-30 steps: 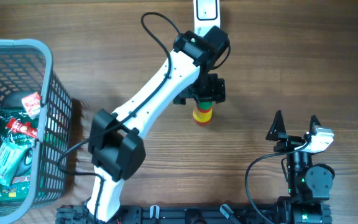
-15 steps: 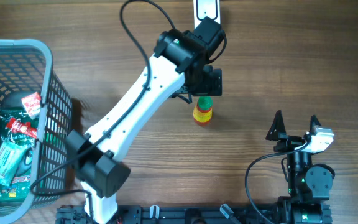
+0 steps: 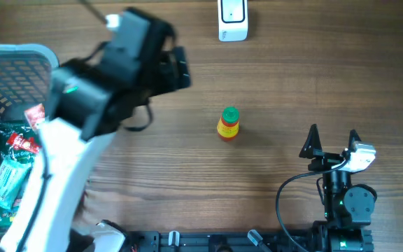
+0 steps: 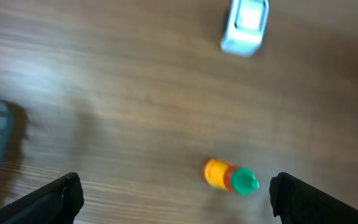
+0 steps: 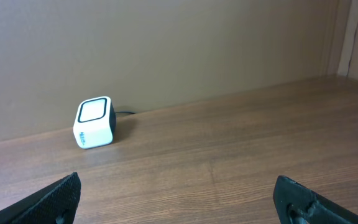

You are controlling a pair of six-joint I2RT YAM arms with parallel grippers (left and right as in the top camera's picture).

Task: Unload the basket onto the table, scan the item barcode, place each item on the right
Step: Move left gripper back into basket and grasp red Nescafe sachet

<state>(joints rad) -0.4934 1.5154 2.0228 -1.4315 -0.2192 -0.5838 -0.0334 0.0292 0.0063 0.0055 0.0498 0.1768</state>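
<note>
As the bottle (image 3: 228, 123) rests on the worktop (image 3: 292, 70), my left gripper (image 3: 178, 68) spread empty left of it, my right gripper (image 3: 333, 140) spread too

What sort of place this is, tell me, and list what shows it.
Probably a mock shop checkout: a white barcode scanner, a grey shopping basket of packaged goods, and a yellow bottle with a green cap.

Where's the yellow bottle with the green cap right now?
Overhead, the bottle sits mid-table, below the white scanner, with the open left gripper off to its upper left.
</note>
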